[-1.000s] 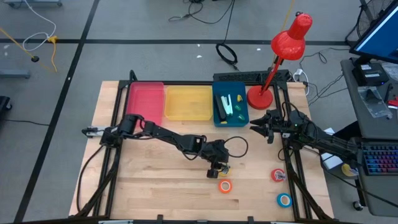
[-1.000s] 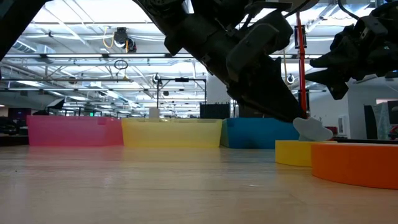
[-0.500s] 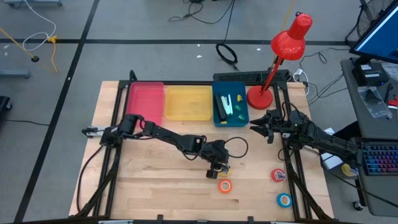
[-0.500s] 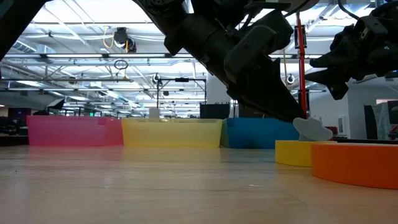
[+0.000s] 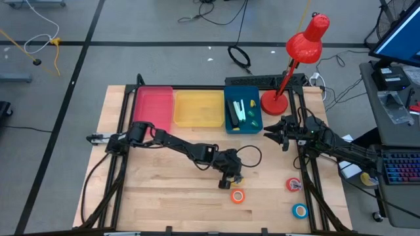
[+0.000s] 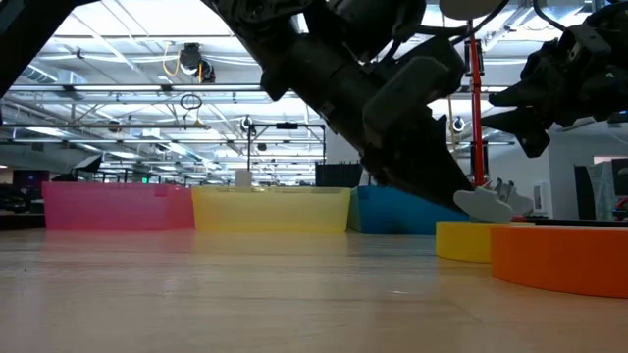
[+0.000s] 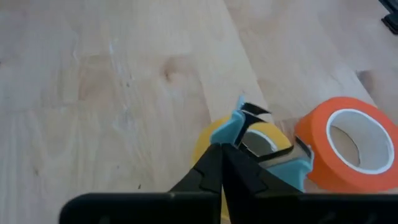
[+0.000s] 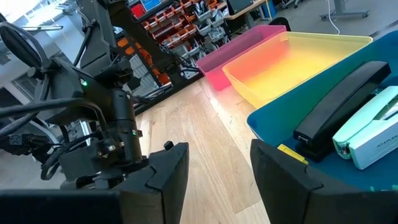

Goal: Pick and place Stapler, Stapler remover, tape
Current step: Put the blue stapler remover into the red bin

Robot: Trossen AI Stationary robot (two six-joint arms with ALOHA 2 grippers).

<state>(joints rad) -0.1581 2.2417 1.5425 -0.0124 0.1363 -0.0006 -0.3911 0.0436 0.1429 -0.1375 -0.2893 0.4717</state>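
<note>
The left gripper [image 7: 231, 163] sits low over the yellow tape roll [image 7: 245, 138] near the middle of the table, just beside the orange tape roll [image 7: 345, 149]. Its fingers are clenched tight together, and the wrist view shows them meeting over the roll's rim rather than spanning it, so whether the teal staple remover on the roll is truly caught cannot be told. To do this pick well, the fingers likely need to grip the staple remover by its handles, and the lift should go straight up so the orange roll is not nudged. The red tape roll [image 5: 293, 185] and the blue-teal tape roll [image 5: 300, 211] lie well apart at the near right. The right gripper [image 5: 274, 135] hangs with fingers parted and grasping nothing, near the blue bin [image 5: 229, 124], where a black stapler [image 8: 345, 96] already lies
</note>
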